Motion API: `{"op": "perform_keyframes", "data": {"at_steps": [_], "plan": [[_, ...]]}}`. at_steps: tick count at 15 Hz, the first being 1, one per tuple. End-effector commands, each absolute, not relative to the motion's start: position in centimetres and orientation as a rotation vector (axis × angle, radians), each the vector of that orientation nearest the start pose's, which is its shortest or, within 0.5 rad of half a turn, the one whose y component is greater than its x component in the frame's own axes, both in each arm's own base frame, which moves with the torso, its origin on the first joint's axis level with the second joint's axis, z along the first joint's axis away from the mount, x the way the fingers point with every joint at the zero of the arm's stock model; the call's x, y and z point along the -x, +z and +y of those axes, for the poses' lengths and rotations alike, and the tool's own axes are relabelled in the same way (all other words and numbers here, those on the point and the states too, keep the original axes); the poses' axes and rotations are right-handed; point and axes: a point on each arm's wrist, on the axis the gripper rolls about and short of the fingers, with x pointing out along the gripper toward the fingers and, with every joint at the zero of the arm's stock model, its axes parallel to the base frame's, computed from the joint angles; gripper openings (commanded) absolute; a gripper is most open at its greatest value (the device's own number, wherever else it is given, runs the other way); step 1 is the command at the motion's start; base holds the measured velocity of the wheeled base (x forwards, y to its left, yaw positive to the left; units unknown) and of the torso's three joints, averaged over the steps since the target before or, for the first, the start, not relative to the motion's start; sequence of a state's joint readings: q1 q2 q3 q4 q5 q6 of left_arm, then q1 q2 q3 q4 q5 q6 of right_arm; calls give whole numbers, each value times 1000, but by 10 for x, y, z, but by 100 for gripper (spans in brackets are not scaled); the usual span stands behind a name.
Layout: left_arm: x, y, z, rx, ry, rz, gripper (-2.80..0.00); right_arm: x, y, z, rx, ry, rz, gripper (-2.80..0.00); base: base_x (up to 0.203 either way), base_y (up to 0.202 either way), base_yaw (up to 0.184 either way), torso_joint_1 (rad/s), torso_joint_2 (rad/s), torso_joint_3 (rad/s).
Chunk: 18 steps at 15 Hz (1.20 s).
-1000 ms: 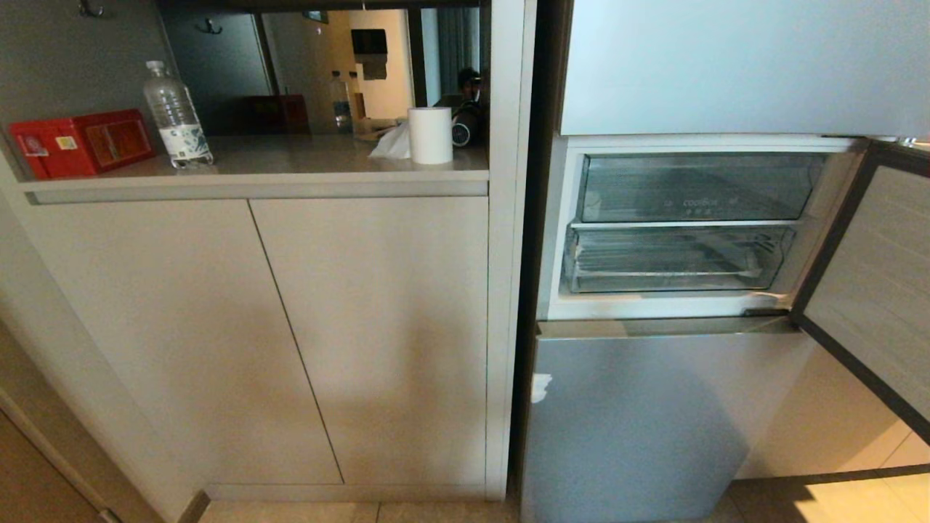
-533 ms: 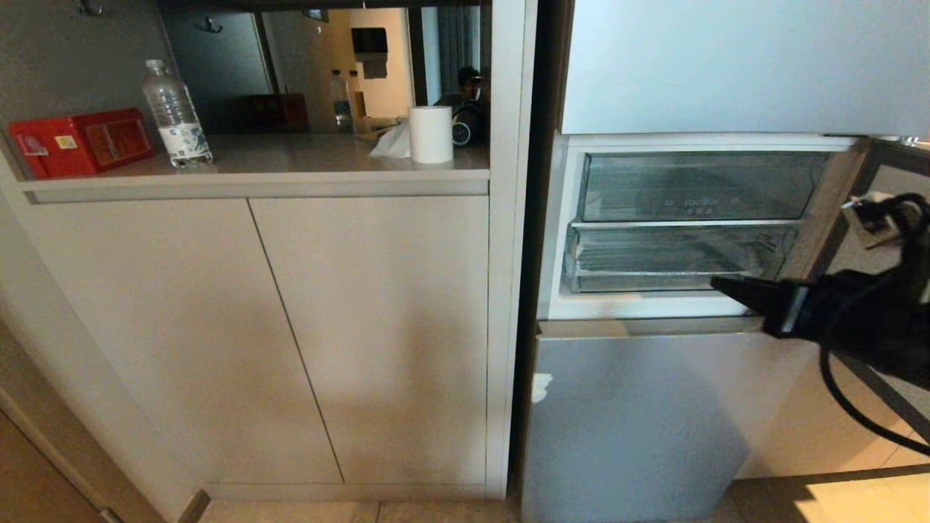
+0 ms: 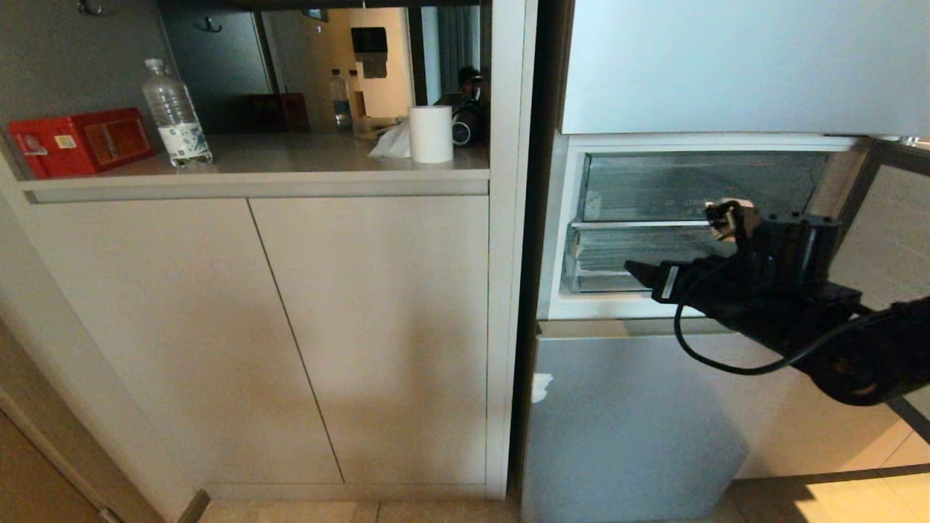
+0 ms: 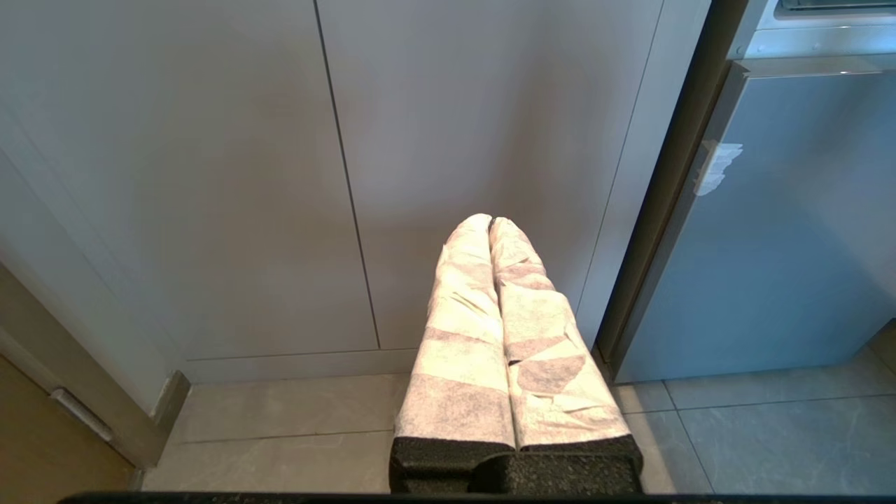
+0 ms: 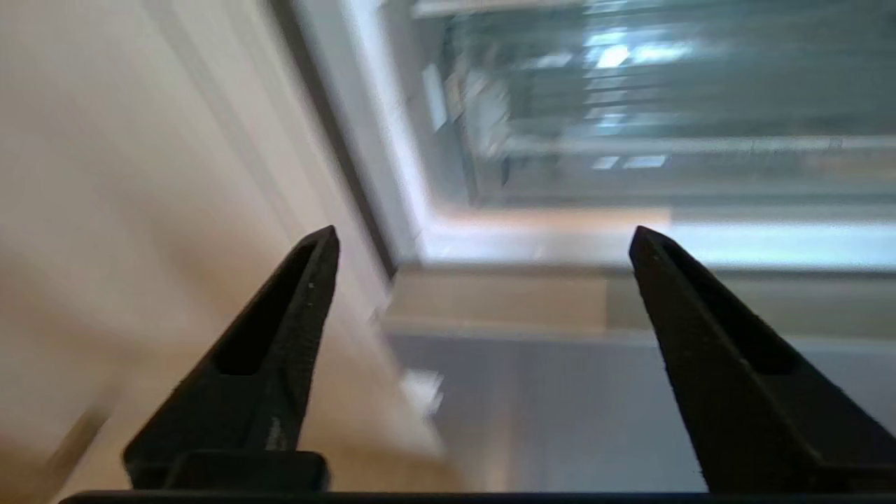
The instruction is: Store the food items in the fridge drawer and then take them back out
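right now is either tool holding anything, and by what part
Nothing is held. The right tool is open and empty before the fridge drawer; the left tool is shut on nothing.

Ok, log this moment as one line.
right gripper: open, empty, in front of fridge drawer | left gripper: shut, parked low by cabinet | food items: not visible

Beige cabinet doors [image 3: 290, 327] — tiled floor [image 4: 294, 434] — shelf [image 3: 290, 163] above.
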State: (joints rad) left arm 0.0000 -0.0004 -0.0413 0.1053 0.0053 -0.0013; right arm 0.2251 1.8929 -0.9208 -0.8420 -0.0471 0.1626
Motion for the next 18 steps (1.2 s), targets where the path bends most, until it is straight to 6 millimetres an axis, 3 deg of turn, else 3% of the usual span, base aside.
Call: {"op": "perform_keyframes", "data": {"at_steps": [1, 8, 18], "plan": [[26, 76, 0, 1, 6, 66, -280, -382, 134, 91, -131, 128, 173, 0, 0, 0, 0, 0, 0, 0], [26, 76, 0, 1, 6, 65, -280, -435, 104, 130, -136, 76, 85, 0, 0, 0, 0, 0, 0, 0], [26, 76, 0, 1, 6, 65, -280, -484, 84, 141, -106, -22, -42, 0, 0, 0, 0, 0, 0, 0]]}}
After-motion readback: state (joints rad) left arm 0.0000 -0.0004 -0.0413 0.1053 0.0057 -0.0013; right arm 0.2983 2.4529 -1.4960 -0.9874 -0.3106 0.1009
